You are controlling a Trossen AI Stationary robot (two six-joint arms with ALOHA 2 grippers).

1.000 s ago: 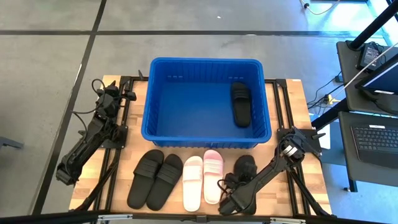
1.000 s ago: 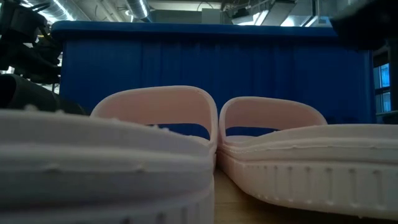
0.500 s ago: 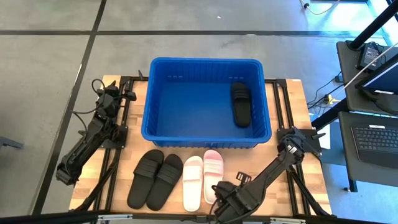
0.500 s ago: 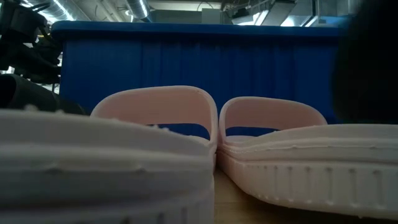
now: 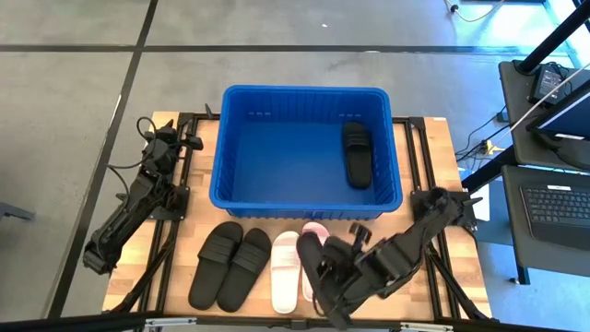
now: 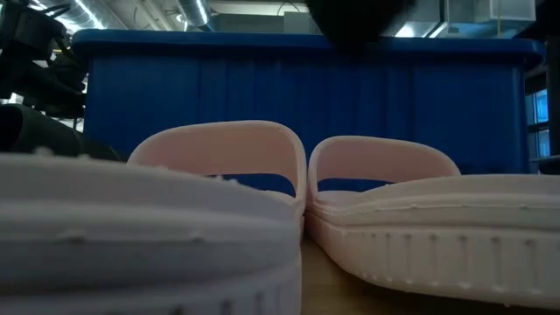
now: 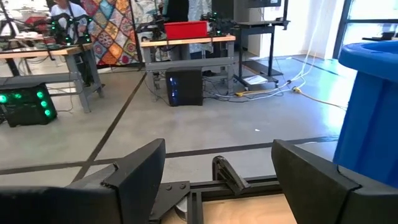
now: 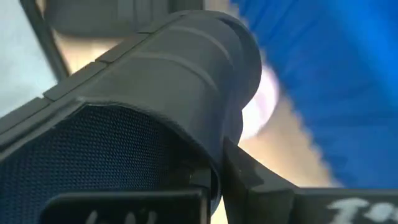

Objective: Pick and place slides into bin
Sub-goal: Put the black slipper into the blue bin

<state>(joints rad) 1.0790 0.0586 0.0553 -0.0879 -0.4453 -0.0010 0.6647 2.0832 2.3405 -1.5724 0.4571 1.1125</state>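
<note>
My right gripper (image 5: 339,272) is shut on a black slide (image 5: 318,277) and holds it in the air above the pale pink pair (image 5: 288,272) near the table's front edge. Its strap (image 8: 186,68) fills the right wrist view. Another black slide (image 5: 358,154) lies flat on its sole inside the blue bin (image 5: 235,152). A black pair (image 5: 229,266) lies sole down on the table, left of the pink pair. My left gripper (image 7: 217,180) waits open and level at the table's far left (image 5: 175,140). My right gripper has the black slide at its strap's edge (image 8: 214,158), where one finger (image 8: 255,183) shows beside it. The slide itself hides the rest of the hold. The fingers slant steeply down from the table's right. The slide hangs lifted clear of the table and the pink pair.
The bin takes up the table's far middle, its ribbed near wall (image 6: 262,96) right behind the pink pair (image 6: 219,175). A desk with a laptop (image 5: 553,207) stands beyond the table's right edge. Bare wood (image 5: 461,277) shows at the front right.
My right gripper has risen from the table's front right with the black slide and tipped steeply downward. The slide, which lay on the table beside the pink pair, is now lifted clear and hangs over that pair's right-hand slide. The left arm has kept still.
</note>
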